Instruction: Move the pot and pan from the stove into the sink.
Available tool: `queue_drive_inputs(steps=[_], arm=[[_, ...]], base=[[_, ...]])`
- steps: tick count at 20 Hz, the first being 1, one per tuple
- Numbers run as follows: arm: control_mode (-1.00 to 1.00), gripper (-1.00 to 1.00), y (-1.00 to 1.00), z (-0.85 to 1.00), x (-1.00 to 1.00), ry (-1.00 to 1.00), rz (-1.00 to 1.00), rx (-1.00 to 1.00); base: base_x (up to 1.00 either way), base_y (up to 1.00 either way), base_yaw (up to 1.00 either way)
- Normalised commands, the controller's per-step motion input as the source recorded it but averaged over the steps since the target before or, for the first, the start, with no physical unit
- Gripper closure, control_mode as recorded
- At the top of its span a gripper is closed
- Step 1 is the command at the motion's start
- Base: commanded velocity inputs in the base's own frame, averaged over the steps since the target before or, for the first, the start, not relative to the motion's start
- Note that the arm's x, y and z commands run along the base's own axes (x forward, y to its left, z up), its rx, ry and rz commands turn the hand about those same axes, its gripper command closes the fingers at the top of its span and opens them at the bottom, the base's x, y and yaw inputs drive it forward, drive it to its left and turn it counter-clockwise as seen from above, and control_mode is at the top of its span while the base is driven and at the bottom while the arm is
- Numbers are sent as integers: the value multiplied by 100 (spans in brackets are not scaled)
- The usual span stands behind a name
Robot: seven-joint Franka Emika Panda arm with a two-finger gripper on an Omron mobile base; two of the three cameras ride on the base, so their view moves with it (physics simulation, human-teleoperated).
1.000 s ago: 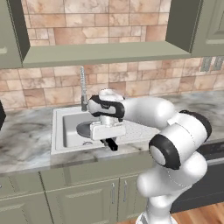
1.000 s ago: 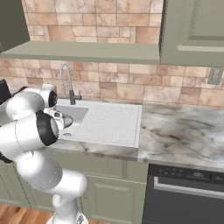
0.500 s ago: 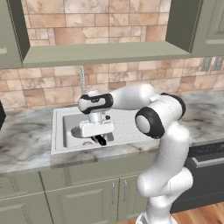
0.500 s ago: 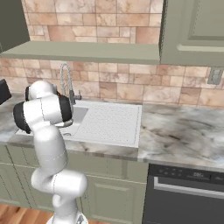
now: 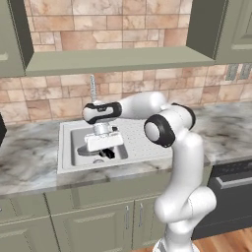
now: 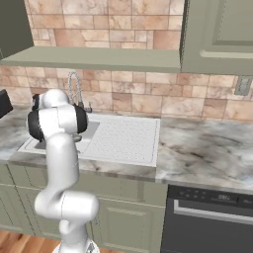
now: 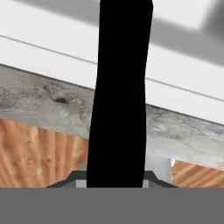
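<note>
So the arm was stretched out over the sink (image 5: pixel 66 147), the pale basin set in the marbled table (image 5: pixel 29 162), with the hand pointing down into the basin. The claw (image 5: pixel 105 153) sat low inside the basin, just under the white hand block. In the left base view you could make out a dark round shape in the basin right beside it, which looked like the pan (image 5: pixel 87 152), held by its handle toward the left side.

The hand view had the pan's long black handle (image 7: pixel 119 96) running straight up the middle from between the claw's tips, so the claw was narrowed down and gripping that handle. Behind the handle were the pale sink wall, a band of marbled table edge and some wood floor below it.

The chrome faucet (image 6: pixel 75 89) stood at the back of the sink, just behind the arm. In the right base view the arm's elbow covered most of the basin, and the drainboard (image 6: pixel 126 141) sat just to its right.
</note>
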Motion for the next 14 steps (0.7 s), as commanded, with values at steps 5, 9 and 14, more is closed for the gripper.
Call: queue_drive_inputs(steps=[5, 9, 14], arm=[[-100, 100, 0, -16, 0, -10, 0, 0], [-100, 100, 0, -12, 0, -16, -1, 0], [-100, 100, 0, -7, -1, -16, -1, 0]], base=[[0, 0, 0], [0, 0, 0], [0, 0, 0]])
